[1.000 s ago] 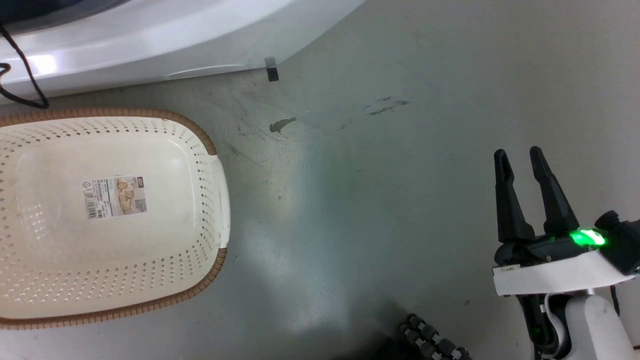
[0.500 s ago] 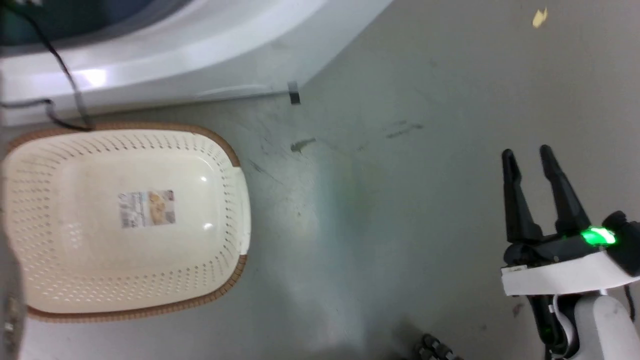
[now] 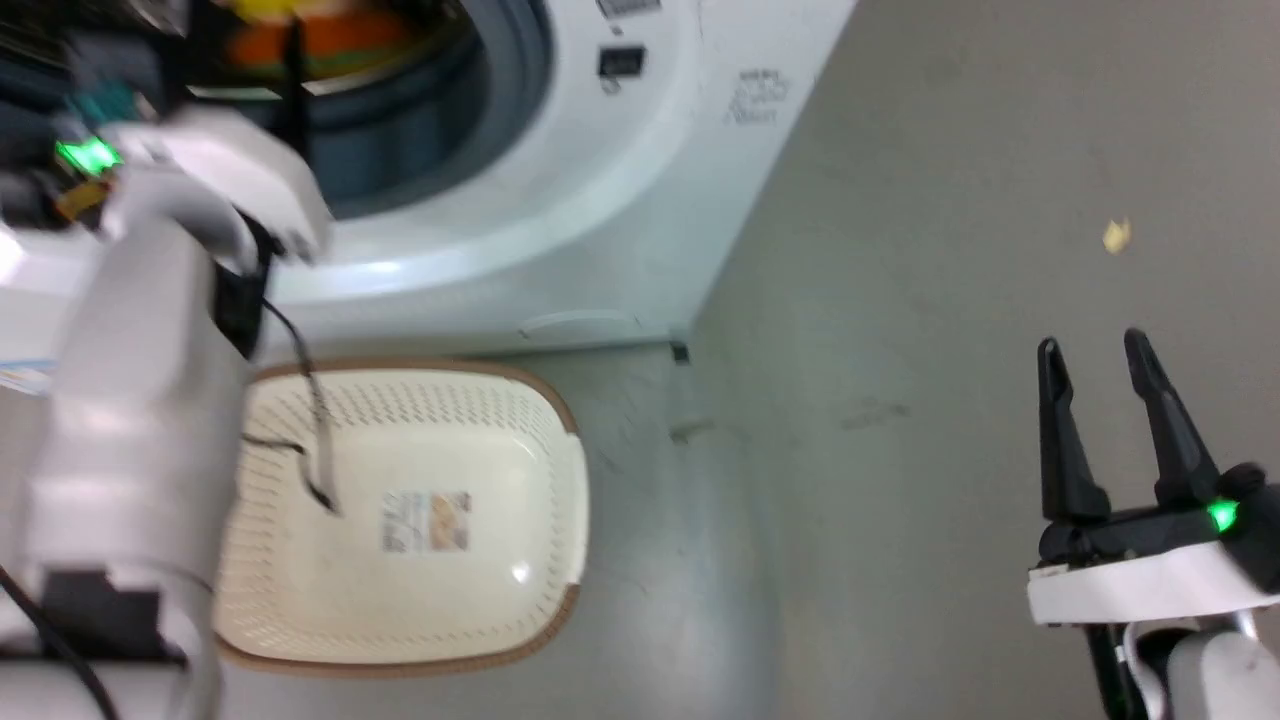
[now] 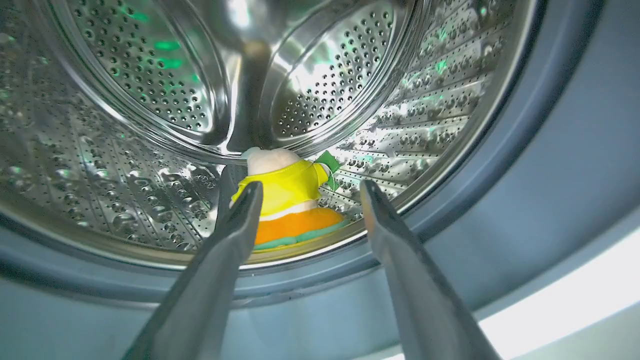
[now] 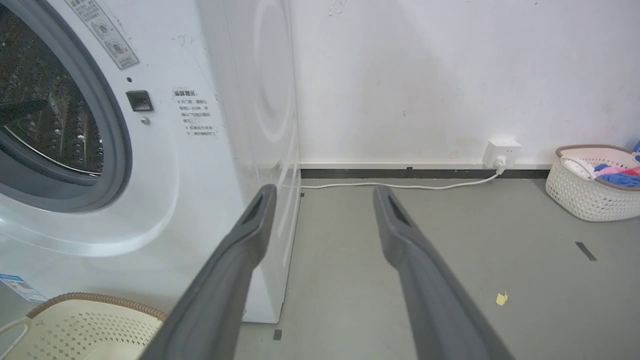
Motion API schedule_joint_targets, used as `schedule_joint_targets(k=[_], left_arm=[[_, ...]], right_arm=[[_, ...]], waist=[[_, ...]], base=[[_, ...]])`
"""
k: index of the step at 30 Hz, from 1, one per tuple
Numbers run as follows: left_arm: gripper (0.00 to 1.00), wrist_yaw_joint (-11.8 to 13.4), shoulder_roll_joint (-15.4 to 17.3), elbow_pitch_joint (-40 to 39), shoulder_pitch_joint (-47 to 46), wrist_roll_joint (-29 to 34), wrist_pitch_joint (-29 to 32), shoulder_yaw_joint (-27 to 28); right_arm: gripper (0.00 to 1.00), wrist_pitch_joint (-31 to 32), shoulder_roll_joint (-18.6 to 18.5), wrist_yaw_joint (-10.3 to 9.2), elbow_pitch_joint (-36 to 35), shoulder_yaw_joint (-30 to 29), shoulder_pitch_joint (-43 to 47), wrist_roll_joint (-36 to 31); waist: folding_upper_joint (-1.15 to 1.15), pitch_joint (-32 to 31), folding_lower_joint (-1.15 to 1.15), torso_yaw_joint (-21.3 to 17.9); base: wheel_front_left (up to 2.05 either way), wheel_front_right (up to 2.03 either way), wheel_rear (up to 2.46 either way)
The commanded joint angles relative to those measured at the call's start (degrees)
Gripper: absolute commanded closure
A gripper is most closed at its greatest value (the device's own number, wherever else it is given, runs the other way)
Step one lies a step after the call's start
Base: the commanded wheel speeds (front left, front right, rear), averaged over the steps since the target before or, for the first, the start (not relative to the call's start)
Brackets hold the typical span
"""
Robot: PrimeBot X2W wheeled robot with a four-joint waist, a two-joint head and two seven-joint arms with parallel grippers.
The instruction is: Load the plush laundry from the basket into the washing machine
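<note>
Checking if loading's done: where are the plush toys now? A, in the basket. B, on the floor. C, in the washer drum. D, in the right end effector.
C: the left wrist view shows the yellow-shirted figure and orange burger plush lying in the steel drum.

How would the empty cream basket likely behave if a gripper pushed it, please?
The basket looks like perforated plastic, so probably light and stiff. Empty and low on the smooth floor, it would likely slide, not tip.

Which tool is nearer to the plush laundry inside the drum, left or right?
Left. The left tool is at the mouth of the drum, pointing at the plush laundry. The right tool hangs over the floor beside the washing machine.
</note>
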Motion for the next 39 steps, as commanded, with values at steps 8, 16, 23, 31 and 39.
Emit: schedule_joint_targets(k=[8,16,23,31,39], left_arm=[[0.00,3.1,-3.5,-20.9,20.6,-1.8,-0.9,2.9],[0.00,7.9,-6.5,-40.6,43.7,2.2,-1.0,2.7],[0.00,9.8,-9.5,-49.1,55.7,2.6,-1.0,3.2],[0.00,10.0,-10.3,-50.0,61.3,4.7,-1.0,1.1],[0.00,9.4,-10.8,-49.1,61.7,4.0,-1.0,1.7]], right_arm=[[0.00,-0.2,0.0,-0.05,-0.6,1.2,3.9,-3.3],[0.00,-0.2,0.0,-0.05,-0.3,2.0,6.9,-5.3],[0.00,-0.2,0.0,-0.05,0.3,3.3,9.2,-5.9],[0.00,-0.3,0.0,-0.05,1.0,4.4,11.2,-5.4],[0.00,-0.3,0.0,-0.05,1.4,5.1,11.5,-4.8]], waist=[[0.00,-12.6,0.02,6.6],[0.00,-16.8,0.02,8.4],[0.00,-19.2,0.02,9.0],[0.00,-20.7,0.02,9.3],[0.00,-21.0,0.02,9.3]], base=[[0.00,0.00,0.00],[0.00,0.00,0.00],[0.00,0.00,0.00],[0.00,0.00,0.00],[0.00,0.00,0.00]])
